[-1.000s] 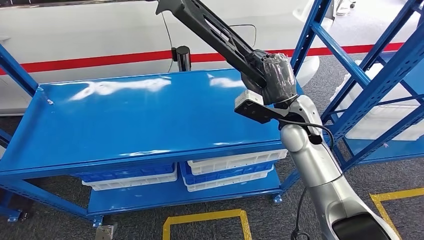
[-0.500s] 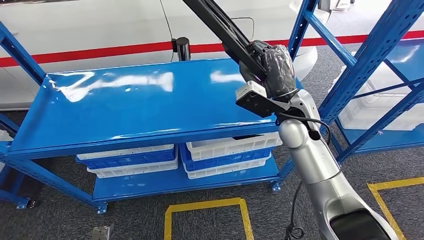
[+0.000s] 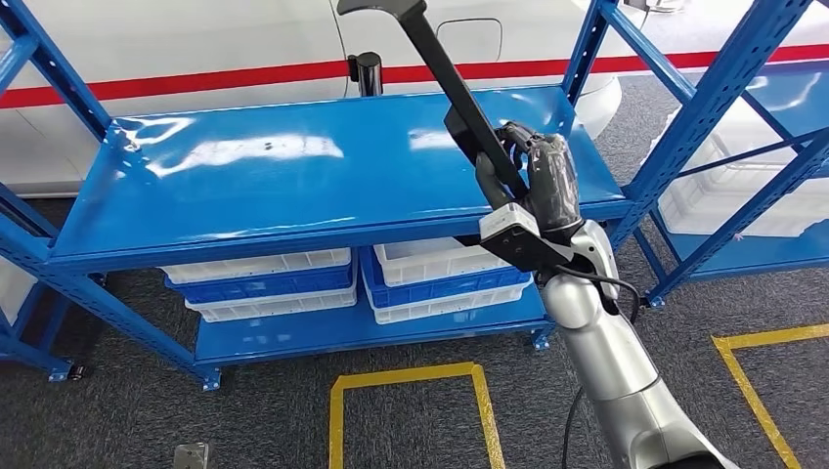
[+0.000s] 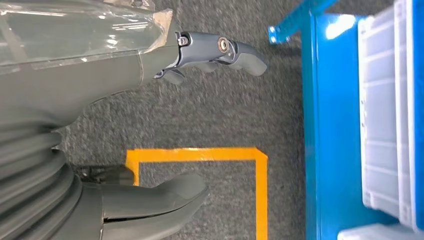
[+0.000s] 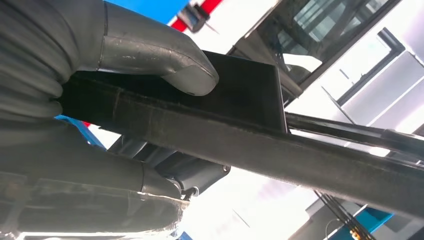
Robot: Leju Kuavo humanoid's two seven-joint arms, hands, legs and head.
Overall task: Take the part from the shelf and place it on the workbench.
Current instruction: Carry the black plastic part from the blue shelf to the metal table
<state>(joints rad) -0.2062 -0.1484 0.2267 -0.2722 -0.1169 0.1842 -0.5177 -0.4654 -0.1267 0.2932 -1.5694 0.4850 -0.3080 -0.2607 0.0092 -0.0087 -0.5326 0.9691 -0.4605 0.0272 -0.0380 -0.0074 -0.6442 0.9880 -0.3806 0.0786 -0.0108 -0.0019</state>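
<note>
Compared with the earlier head views, the whole scene is sitting differently, which is the camera moving; the right robot hand [image 3: 533, 176] is now lower in the picture, over the near right part of the glossy blue metal table [image 3: 293, 186], and the long black bar-shaped part [image 3: 445, 73] is standing steeper.

Well to the left of that hand, the blue upright posts of the table frame [image 3: 49, 68] are rising at the table's far end. Below the table top, on its lower shelf, stacked white and blue plastic bins [image 3: 259, 283] are lying side by side with a second stack [image 3: 440, 278], under and left of the hand. A yellow taped rectangle [image 3: 411, 410] is marking the grey carpeted floor nearer the robot.

The right robot hand is gripping the black part, its thumb [image 5: 165, 55] pressing one face while the fingers wrap the other; the part is slanting up and away from the hand, above the table and not touching it.

The left robot hand [image 4: 150, 130] is hanging over the carpet with fingers apart, holding nothing.

Right of the right hand, another blue shelf rack [image 3: 723, 98] is holding a white bin [image 3: 733, 205].
</note>
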